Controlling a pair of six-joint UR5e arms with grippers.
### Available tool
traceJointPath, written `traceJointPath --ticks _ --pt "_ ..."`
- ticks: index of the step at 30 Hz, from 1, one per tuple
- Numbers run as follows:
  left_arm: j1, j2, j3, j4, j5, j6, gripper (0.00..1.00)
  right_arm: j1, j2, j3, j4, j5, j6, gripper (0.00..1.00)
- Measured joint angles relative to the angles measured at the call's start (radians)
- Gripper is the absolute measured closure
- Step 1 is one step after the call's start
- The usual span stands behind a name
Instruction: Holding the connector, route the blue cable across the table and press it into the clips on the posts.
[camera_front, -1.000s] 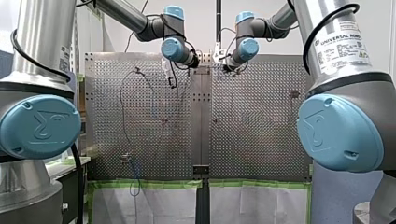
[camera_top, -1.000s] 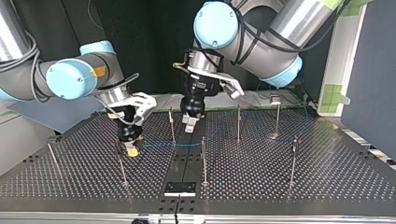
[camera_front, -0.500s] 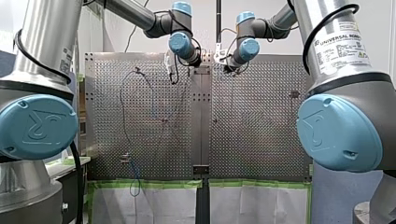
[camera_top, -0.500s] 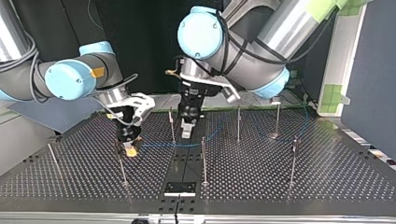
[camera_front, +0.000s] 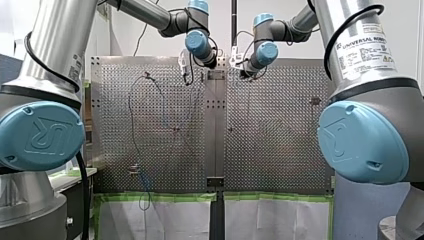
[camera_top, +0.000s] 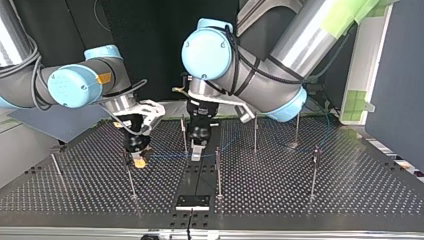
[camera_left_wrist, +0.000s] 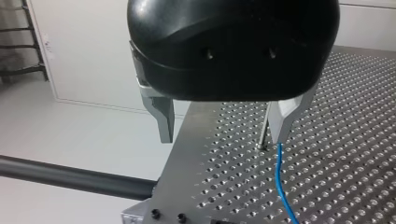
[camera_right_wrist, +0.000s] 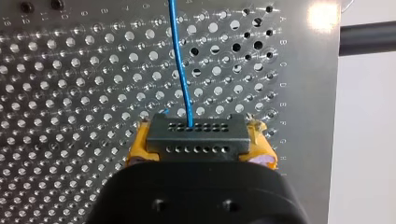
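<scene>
The connector (camera_right_wrist: 196, 133) was gripped between the yellow pads (camera_right_wrist: 137, 150) of the right claw (camera_right_wrist: 200, 148), over the tabletop (camera_right_wrist: 70, 93) and near one of its edges. The blue cable (camera_right_wrist: 180, 60) was seen running from it across the perforations. The left claw (camera_left_wrist: 223, 133) was held released, with the cable just beside one finger (camera_left_wrist: 282, 120) and a post (camera_left_wrist: 265, 133), close to a tabletop edge. Other posts (camera_top: 255, 132) were noted standing well apart toward the top view's right.

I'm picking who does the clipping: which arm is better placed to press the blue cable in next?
Left, probably. My left gripper is open and free, near a post, the blue cable just ahead of one finger. My right gripper is shut on the connector.
</scene>
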Motion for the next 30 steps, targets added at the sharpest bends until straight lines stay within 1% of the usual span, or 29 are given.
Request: traceJointPath --ticks 5,9,13,18,23,27,30 --pt "-0.004 -0.019 0.028 -0.013 0.004 0.003 0.0 0.0 0.001 0.0 0.0 0.0 -0.001 1.0" --pt "0.0 -0.027 0.034 -0.013 0.014 0.003 0.0 -0.001 0.001 0.0 0.0 0.0 0.0 1.0" --pt "0.001 -0.053 0.037 -0.025 0.013 0.007 0.0 -0.003 0.001 0.0 -0.001 0.0 0.0 1.0" --pt "0.002 -0.081 0.038 0.002 0.009 0.006 0.0 -0.003 0.002 0.0 -0.002 -0.001 0.0 1.0" --pt "0.004 -0.086 0.053 0.029 0.008 0.002 0.0 -0.004 0.002 0.0 -0.002 -0.002 0.0 1.0" --pt "0.005 -0.094 0.069 0.032 0.009 0.0 0.0 -0.004 0.002 0.0 -0.002 -0.002 0.0 1.0" --pt "0.001 -0.112 0.089 0.016 0.009 0.0 0.0 -0.004 0.002 0.0 -0.002 -0.002 0.0 1.0"
